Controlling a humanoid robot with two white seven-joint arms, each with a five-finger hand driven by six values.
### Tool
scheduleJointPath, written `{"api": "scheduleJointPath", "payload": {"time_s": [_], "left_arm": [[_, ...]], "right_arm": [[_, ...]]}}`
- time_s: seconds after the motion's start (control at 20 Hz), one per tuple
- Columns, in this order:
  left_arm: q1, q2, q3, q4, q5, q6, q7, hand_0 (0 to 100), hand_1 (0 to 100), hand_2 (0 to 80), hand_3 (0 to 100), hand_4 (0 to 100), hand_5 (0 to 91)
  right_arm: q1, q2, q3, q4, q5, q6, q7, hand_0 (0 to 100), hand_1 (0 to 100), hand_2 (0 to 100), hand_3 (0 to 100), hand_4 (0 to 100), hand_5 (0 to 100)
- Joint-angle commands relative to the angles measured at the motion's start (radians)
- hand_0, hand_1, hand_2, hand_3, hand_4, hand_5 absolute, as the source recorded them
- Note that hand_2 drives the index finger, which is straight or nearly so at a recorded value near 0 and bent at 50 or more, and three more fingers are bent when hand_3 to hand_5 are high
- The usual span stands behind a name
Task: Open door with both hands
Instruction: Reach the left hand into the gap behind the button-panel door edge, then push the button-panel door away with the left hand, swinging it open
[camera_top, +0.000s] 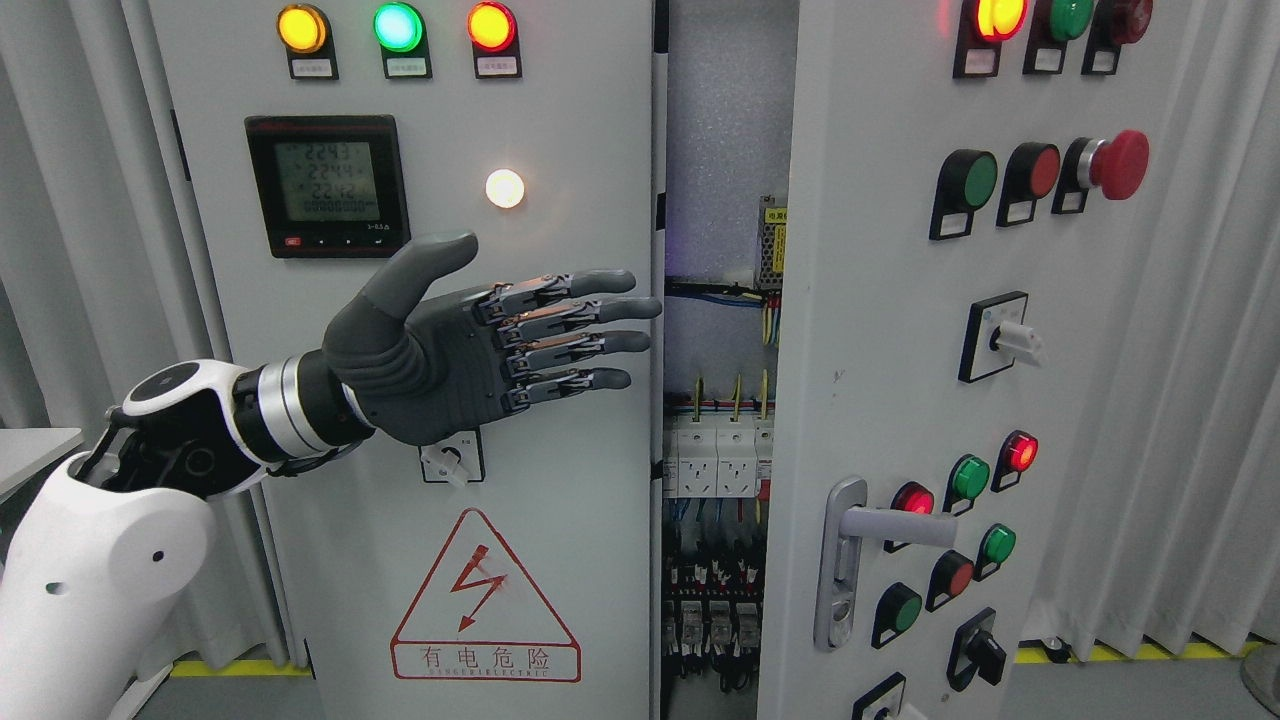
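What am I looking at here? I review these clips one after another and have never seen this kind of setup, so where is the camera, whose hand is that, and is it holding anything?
There is one picture, taken from a camera on a humanoid robot's head, so you see roughly what the robot sees. The grey robot hand on the white arm from the lower left is its left one. Its fingers are stretched out flat, pointing right, and hold nothing. The other arm is out of view.

In front stands a grey electrical cabinet. The left door carries four lit lamps, a digital meter and a red lightning warning sign. The right door, covered in buttons and switches, has a lever handle and is already ajar: through the gap you can see wiring and breakers. The fingertips are near the gap's left edge; whether they touch the door is unclear.
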Motion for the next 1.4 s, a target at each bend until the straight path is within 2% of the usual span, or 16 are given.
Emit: {"api": "scheduleJointPath", "payload": {"time_s": [0.0, 0.1, 0.3, 0.5, 0.6, 0.9, 1.05, 1.15, 1.35], "left_arm": [[-0.123, -0.101, -0.258, 0.186, 0.041, -0.048, -0.001, 30, 0, 2.7, 3, 4, 0.0], [-0.165, -0.100, -0.327, 0.200, 0.079, -0.080, 0.002, 30, 0, 2.7, 3, 4, 0.0], [-0.275, -0.089, -0.494, 0.206, 0.228, -0.164, 0.020, 30, 0, 2.7, 3, 4, 0.0], [-0.353, -0.089, -0.620, 0.232, 0.329, -0.221, 0.020, 30, 0, 2.7, 3, 4, 0.0], [-0.366, -0.091, -0.650, 0.235, 0.354, -0.227, 0.020, 30, 0, 2.7, 3, 4, 0.0], [-0.376, -0.103, -0.657, 0.235, 0.354, -0.227, 0.020, 30, 0, 2.7, 3, 4, 0.0], [-0.404, -0.117, -0.713, 0.235, 0.367, -0.249, 0.020, 30, 0, 2.7, 3, 4, 0.0], [-0.445, -0.118, -0.766, 0.232, 0.416, -0.289, 0.020, 30, 0, 2.7, 3, 4, 0.0], [-0.548, -0.149, -0.912, 0.225, 0.573, -0.365, 0.022, 30, 0, 2.7, 3, 4, 0.0]], "right_arm": [[-0.012, -0.005, 0.000, 0.000, 0.000, 0.001, 0.003, 22, 0, 0, 0, 0, 0], [-0.012, -0.005, 0.000, 0.000, 0.000, 0.000, 0.004, 22, 0, 0, 0, 0, 0], [-0.012, -0.005, 0.000, 0.000, 0.000, 0.000, 0.004, 22, 0, 0, 0, 0, 0], [-0.012, -0.005, 0.000, 0.000, 0.000, 0.000, 0.003, 22, 0, 0, 0, 0, 0], [-0.012, -0.005, 0.000, 0.000, 0.000, 0.000, 0.003, 22, 0, 0, 0, 0, 0], [-0.012, -0.005, 0.000, 0.000, 0.000, 0.000, 0.003, 22, 0, 0, 0, 0, 0], [-0.012, -0.005, 0.000, 0.000, 0.000, 0.000, 0.003, 22, 0, 0, 0, 0, 0], [-0.012, -0.005, 0.000, 0.000, 0.000, 0.000, 0.003, 22, 0, 0, 0, 0, 0], [-0.012, -0.005, 0.000, 0.000, 0.000, 0.000, 0.004, 22, 0, 0, 0, 0, 0]]}}
